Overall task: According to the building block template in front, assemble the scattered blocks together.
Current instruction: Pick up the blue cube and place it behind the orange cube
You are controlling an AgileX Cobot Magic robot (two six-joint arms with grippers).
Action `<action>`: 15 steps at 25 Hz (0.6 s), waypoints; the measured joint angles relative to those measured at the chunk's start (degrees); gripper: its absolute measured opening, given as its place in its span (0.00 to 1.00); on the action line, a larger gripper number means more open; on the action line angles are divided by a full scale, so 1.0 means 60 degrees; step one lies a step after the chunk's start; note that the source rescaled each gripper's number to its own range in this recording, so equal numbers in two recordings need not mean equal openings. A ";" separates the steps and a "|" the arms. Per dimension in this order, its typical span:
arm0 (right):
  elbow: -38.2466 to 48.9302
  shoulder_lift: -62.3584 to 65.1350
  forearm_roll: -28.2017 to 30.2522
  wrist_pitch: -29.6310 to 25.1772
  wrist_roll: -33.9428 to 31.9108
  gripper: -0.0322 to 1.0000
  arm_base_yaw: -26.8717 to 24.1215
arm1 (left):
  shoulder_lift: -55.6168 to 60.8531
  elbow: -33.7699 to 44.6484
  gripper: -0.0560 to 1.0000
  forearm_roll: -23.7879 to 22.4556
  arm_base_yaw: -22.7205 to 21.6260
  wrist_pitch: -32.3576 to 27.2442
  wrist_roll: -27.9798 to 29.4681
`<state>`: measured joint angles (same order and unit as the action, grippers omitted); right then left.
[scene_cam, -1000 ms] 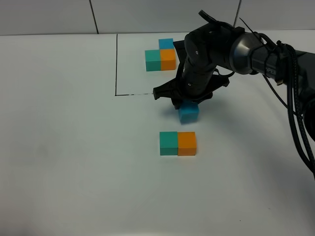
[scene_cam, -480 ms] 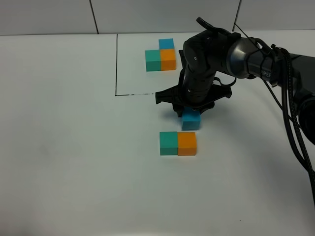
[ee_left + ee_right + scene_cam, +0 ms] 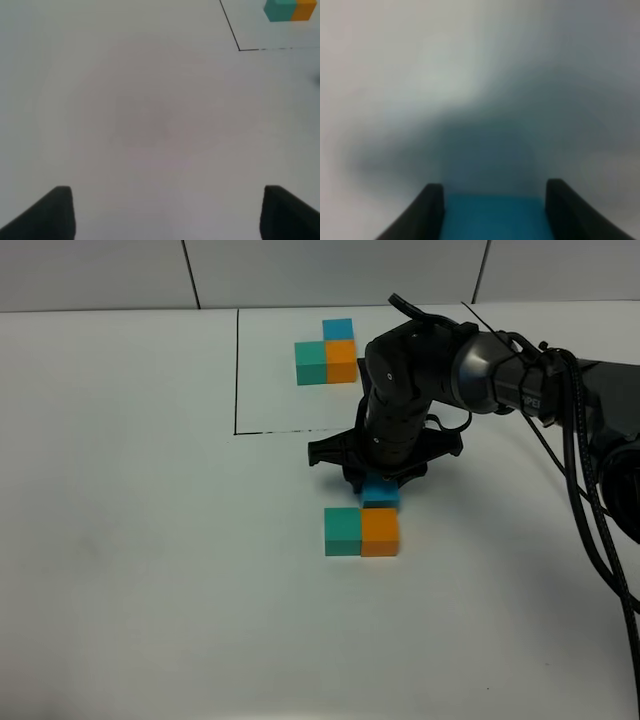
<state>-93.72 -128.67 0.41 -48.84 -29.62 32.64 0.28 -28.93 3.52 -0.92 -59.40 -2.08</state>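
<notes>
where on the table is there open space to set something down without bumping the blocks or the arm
Bare table lies left of the teal block, and in front of it and the orange block toward the near edge. It is crowded mid-table: the right end effector holds the blue block just behind the pair, and the template sits beyond.

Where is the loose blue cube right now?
In the high view, the blue cube sits in the right gripper, just behind the orange cube, right of centre.
</notes>
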 joint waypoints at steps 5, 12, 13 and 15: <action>0.0000 0.0000 0.0000 0.0000 -0.0220 0.06 0.0024 | 0.0000 0.0000 0.70 0.0000 0.0000 0.0000 0.0000; 0.0314 0.0057 0.0040 0.0264 -0.0270 0.06 0.0098 | 0.0000 0.0000 0.70 0.0000 0.0000 0.0000 0.0000; 0.0377 0.0094 0.0054 0.0304 -0.0289 0.06 0.0107 | 0.0000 0.0000 0.70 0.0000 0.0000 0.0000 0.0000; 0.0406 0.0095 0.0054 0.0355 -0.0306 0.06 0.0107 | 0.0000 0.0000 0.70 0.0000 0.0000 0.0000 0.0000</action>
<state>-91.29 -128.10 0.73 -46.71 -31.46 33.28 0.28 -28.93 3.52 -0.92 -59.40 -2.08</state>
